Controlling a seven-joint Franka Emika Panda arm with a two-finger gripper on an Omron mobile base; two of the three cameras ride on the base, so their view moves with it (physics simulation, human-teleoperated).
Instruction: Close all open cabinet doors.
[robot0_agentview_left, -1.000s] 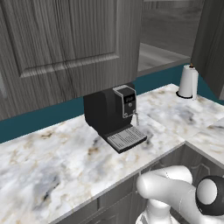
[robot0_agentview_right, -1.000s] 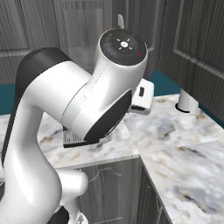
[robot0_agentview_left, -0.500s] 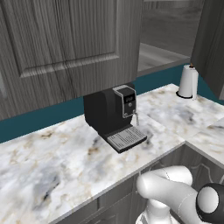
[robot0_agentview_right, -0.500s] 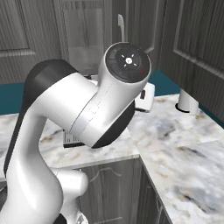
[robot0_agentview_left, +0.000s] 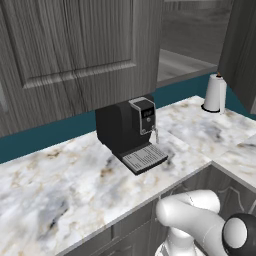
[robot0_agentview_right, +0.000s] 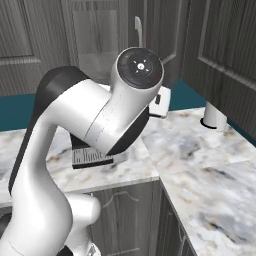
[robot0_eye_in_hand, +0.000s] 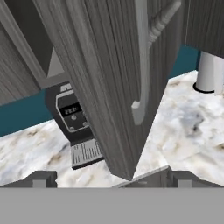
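Note:
In the hand view an open cabinet door (robot0_eye_in_hand: 109, 78) stands edge-on right in front of me, its slim silver bar handle (robot0_eye_in_hand: 142, 65) running down its right face. My gripper (robot0_eye_in_hand: 109, 181) is open just below the door's lower corner, and its two dark fingertips (robot0_eye_in_hand: 40, 179) are set wide apart with nothing between them. In the left base view a large door panel (robot0_agentview_left: 75, 45) hangs beside the open cabinet interior (robot0_agentview_left: 192, 40). In the right base view another open door (robot0_agentview_right: 225, 45) juts out at the right, and a door with a handle (robot0_agentview_right: 138, 27) shows behind the arm.
A black coffee machine (robot0_agentview_left: 131, 131) stands on the marble counter (robot0_agentview_left: 60, 190) under the cabinets. A white paper towel roll (robot0_agentview_left: 215, 94) stands at the far right against the teal backsplash. The counter turns a corner at the right (robot0_agentview_right: 210, 170). My white arm (robot0_agentview_right: 100, 120) blocks the middle of the right base view.
The arm's elbow joint has swung lower in the right base view, and lower and right in the left base view. The gripper stays open. No door has visibly moved.

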